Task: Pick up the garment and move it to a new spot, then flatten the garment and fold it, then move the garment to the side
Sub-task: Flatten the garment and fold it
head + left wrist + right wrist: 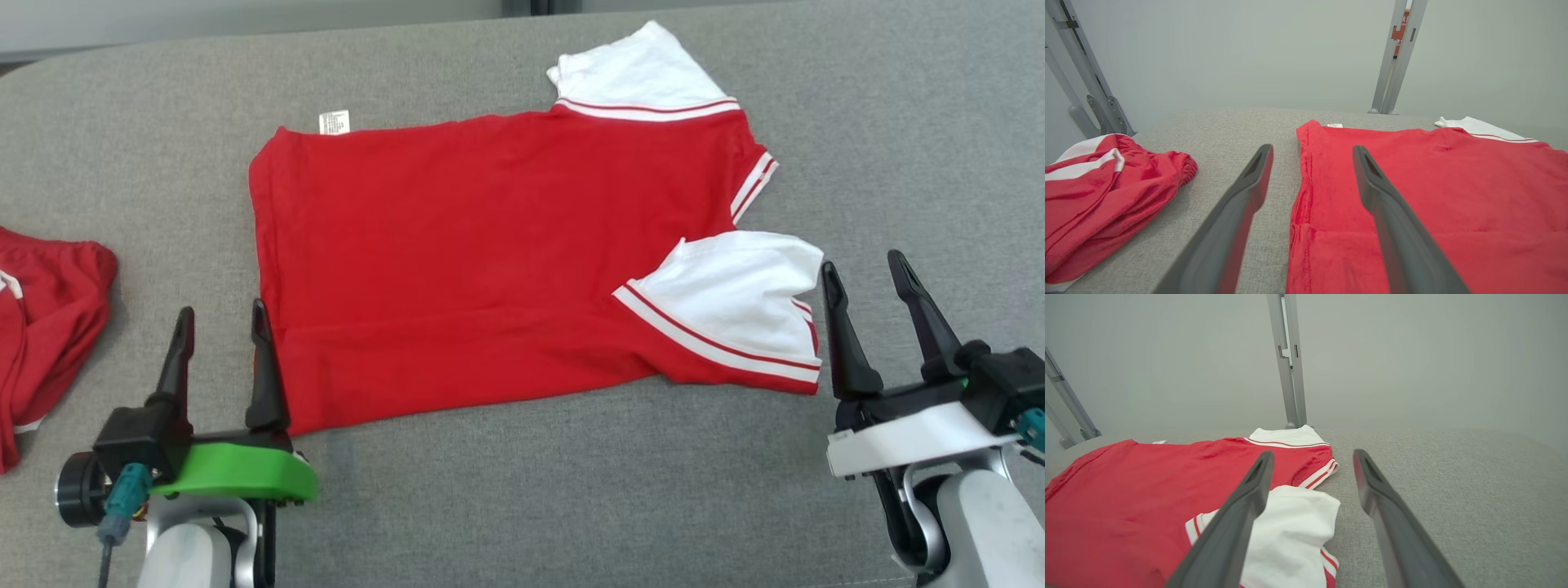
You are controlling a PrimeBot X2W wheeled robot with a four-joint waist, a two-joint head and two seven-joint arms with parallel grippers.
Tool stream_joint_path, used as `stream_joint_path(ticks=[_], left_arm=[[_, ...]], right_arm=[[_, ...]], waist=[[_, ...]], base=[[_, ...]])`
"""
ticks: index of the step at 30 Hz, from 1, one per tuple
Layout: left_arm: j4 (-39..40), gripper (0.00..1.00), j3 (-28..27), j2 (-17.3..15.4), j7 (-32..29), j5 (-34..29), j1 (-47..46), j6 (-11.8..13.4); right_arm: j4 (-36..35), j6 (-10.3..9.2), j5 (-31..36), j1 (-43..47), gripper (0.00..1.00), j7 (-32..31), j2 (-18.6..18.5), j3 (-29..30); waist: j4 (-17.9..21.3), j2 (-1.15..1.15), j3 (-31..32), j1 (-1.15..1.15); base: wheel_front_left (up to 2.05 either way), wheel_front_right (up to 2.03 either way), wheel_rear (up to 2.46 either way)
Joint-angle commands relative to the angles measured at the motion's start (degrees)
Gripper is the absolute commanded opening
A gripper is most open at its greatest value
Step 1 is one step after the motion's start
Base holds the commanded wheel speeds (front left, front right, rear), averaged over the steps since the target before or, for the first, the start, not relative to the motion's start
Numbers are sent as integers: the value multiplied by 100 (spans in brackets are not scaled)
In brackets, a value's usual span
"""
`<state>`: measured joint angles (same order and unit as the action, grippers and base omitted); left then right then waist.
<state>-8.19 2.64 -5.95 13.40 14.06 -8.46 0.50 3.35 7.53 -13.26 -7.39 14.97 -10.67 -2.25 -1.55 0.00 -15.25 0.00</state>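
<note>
At the left edge of the grey padded surface (571, 506) lies a bunched pair of red shorts (49, 327), well apart from the work. Just right of it, near the front edge, the left end effector (222, 314) stands with its 2 fingers spread wide and holds nothing; in the left wrist view the T-shirt's hem edge runs between them. The red T-shirt (490, 261) lies spread across the middle of the surface, hem to the left and neck to the right, with a white label (334, 122) poking out at its far edge, 1 white sleeve (641, 73) pointing to the far edge and the other sleeve (735, 302) rumpled at the near right. Just beside that near sleeve the right end effector (864, 265) is also wide open and empty. The flattening looks nearly done, so folding seems next: each end effector would need to close on a near corner and carry it over.
</note>
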Motion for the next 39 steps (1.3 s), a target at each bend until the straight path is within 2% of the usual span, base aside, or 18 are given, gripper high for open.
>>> stream_joint_path(ticks=[1, 9, 18, 25, 34, 35, 36, 37, 38, 39], left_arm=[[45, 100, 48, -4, -39, -59, 92, 17], [181, 100, 179, -75, -199, -167, 296, 95], [117, 100, 215, -142, -378, -160, 363, 157], [-453, 100, 265, -109, -689, 91, 381, 28], [-1426, 100, 270, -62, -987, 491, 12, -237], [-1491, 97, 278, -49, -1049, 548, -6, -272], [-1551, 76, 301, -31, -1125, 595, -22, -313], [-1608, 29, 342, -28, -1214, 617, -52, -370], [-1644, 0, 369, -35, -1272, 654, -73, -413], [-1660, 0, 392, -42, -1313, 676, -93, -435]], right_arm=[[-117, -8, 49, 162, 100, -37, 49, 77], [-571, -8, 178, 580, 100, -321, 191, 193], [-615, -8, 135, 618, 100, -466, 183, 159], [120, -8, 14, 687, 100, -572, 159, 115], [1278, -8, -244, 71, 100, -512, 99, -172], [1391, -8, -263, -25, 100, -536, 99, -196], [1466, -8, -273, -93, 100, -537, 94, -238], [1559, -8, -301, -151, 100, -505, 89, -272], [1646, -8, -338, -193, 49, -502, 85, -293], [1695, -8, -369, -216, 0, -469, 85, -294]], waist=[[47, 0, 179, 0], [75, 0, 281, 0], [69, 0, 239, 0], [4, 0, -101, 0], [-25, 0, -484, 0], [-29, 0, -525, 0], [-33, 0, -542, 0], [-43, 0, -563, 0], [-54, 0, -575, 0], [-64, 0, -580, 0]], base=[[0, 0, 0], [0, 0, 0], [0, 0, 0], [0, 0, 0], [0, 0, 0], [0, 0, 0], [0, 0, 0], [0, 0, 0], [0, 0, 0], [0, 0, 0]])
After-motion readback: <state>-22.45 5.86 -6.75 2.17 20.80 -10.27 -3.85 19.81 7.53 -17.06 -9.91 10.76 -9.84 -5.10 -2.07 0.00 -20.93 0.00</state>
